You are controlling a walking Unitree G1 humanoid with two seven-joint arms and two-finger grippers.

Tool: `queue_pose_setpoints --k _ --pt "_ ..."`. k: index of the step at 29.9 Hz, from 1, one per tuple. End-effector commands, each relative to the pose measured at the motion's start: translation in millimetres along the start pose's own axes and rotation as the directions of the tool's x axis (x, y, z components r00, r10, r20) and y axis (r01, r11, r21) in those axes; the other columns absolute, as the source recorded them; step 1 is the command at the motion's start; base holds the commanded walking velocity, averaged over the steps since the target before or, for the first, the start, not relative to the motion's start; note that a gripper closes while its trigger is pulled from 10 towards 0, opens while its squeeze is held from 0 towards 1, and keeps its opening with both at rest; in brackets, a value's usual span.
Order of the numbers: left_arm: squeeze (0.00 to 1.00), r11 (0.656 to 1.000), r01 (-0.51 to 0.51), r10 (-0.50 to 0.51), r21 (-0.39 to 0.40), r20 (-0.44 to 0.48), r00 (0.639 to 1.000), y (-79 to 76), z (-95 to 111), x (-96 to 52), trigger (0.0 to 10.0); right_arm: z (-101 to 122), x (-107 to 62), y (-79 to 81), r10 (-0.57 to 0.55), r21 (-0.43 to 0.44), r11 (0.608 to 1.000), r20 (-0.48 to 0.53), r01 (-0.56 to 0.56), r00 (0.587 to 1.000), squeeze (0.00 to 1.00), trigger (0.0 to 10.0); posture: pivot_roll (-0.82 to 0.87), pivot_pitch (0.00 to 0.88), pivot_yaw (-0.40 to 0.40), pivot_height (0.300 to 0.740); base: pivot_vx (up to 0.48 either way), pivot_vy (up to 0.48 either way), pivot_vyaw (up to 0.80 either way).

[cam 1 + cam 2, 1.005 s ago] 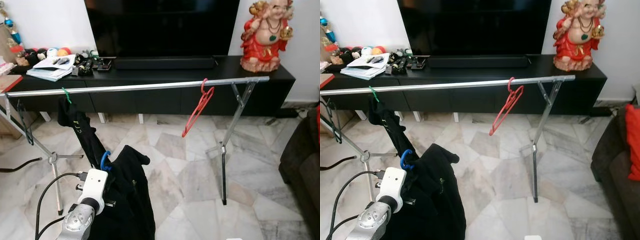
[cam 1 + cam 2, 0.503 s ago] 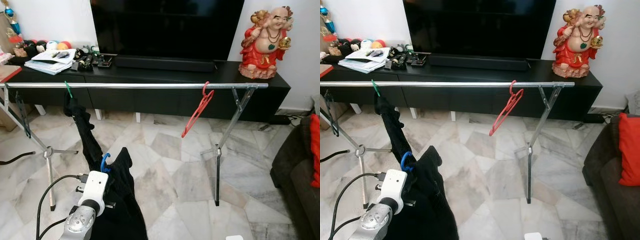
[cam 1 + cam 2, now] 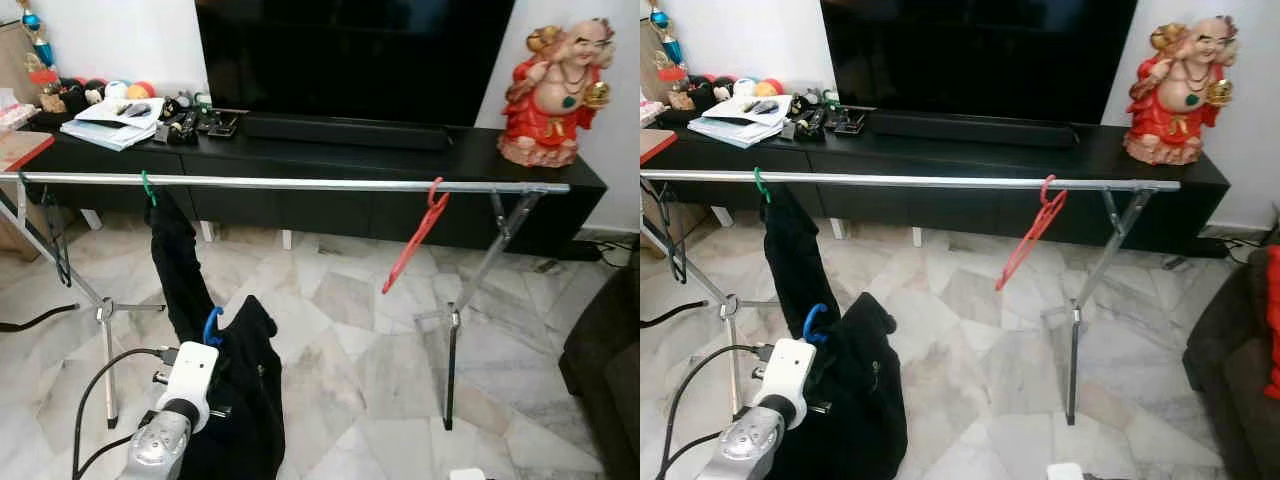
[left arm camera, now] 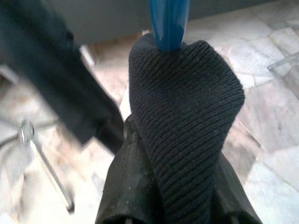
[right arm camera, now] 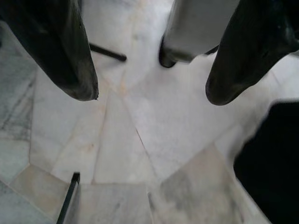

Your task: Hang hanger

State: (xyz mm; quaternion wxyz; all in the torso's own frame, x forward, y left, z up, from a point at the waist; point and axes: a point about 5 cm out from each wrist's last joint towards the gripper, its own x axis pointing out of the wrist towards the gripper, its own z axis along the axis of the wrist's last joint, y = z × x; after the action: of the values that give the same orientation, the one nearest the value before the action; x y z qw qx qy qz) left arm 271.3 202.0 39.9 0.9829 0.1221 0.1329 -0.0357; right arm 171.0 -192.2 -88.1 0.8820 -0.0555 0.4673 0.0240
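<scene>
- Blue hanger (image 3: 211, 325): hook sticks up out of the collar of the black garment (image 3: 245, 400) I carry, low on my left side, well below the rail (image 3: 300, 183). Hook points upward; in my left wrist view its blue neck (image 4: 169, 21) rises straight from the ribbed black collar (image 4: 187, 112). The rest of the hanger is hidden inside the cloth, so I cannot tell how its long axis lies.
- My left gripper (image 4: 180, 205): fingers pressed in on the bunched collar just under the blue neck, pinching the garment there. Its white wrist housing (image 3: 188, 375) sits against the cloth.
- Second black garment (image 3: 180, 265) hangs from a green hook (image 3: 147, 187) on the rail, just behind my load and touching it.
- Red hanger (image 3: 415, 240) hangs bare farther right on the rail, long axis tilted steeply, lower end swung toward my left.
- Rail runs left to right on crossed metal legs (image 3: 480, 290) over a marble floor (image 3: 340, 340).
- My right gripper (image 5: 149, 70): fingers spread wide, nothing between them, floor beneath.
- Beyond the rail: black cabinet (image 3: 330, 165), television (image 3: 350, 50), red statue (image 3: 555, 95), papers (image 3: 110, 125).
</scene>
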Motion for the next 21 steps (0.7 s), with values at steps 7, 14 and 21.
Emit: queue_pose_setpoints --k 7,14,21 --pt "0.0 1.0 0.024 -0.024 0.014 0.069 0.997 -2.3 15.3 5.8 10.0 -9.4 -1.9 -1.1 -0.014 0.03 0.999 -0.026 0.015 1.0 0.0 10.0 -0.09 0.002 0.028 0.74 0.371 0.0 0.0" --pt "0.0 1.0 0.025 -0.026 0.019 0.07 0.997 -1.7 15.3 5.6 10.0 -9.6 -1.7 1.1 -0.011 0.037 0.999 -0.025 0.012 1.0 0.0 10.0 -0.09 0.013 0.023 0.74 0.372 0.0 0.0" --pt "0.0 0.998 0.026 -0.029 0.048 0.058 0.998 2.0 10.7 2.4 10.0 -9.4 -1.7 1.4 -0.011 0.037 0.999 -0.024 0.012 1.0 0.0 10.0 -0.08 0.021 0.017 0.74 0.201 0.0 0.0"
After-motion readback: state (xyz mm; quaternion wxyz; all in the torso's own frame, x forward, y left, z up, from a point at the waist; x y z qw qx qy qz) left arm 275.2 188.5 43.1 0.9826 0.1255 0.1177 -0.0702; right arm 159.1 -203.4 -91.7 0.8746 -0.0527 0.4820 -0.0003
